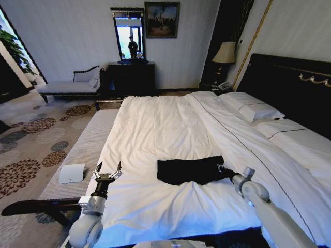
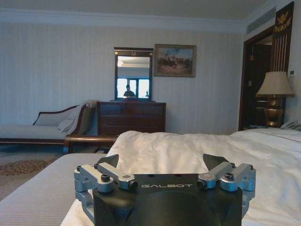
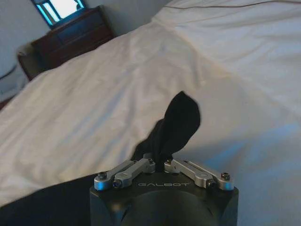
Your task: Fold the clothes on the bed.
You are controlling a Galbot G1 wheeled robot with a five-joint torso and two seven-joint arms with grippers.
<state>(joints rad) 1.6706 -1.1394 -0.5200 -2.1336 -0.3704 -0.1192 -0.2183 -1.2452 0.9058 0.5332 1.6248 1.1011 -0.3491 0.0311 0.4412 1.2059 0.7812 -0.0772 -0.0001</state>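
Note:
The clothes [image 1: 189, 170], a black garment, lie in a flattened strip near the foot of the bed [image 1: 165, 119], which has white sheets. My right gripper [image 1: 222, 168] sits at the garment's right end and is shut on it. In the right wrist view a flap of the black fabric [image 3: 181, 117] stands up from between the closed fingers [image 3: 141, 165]. My left gripper [image 1: 107, 172] hovers open over the bed's left edge, well left of the garment and apart from it. In the left wrist view that left gripper [image 2: 161, 162] holds nothing.
A grey bench [image 1: 85, 147] runs along the bed's left side with a white card [image 1: 71, 173] on it. Pillows [image 1: 251, 109] and a dark headboard [image 1: 289, 85] are at right. A dresser with mirror [image 1: 130, 77], a chaise [image 1: 72, 85] and a lamp [image 1: 225, 52] line the far wall.

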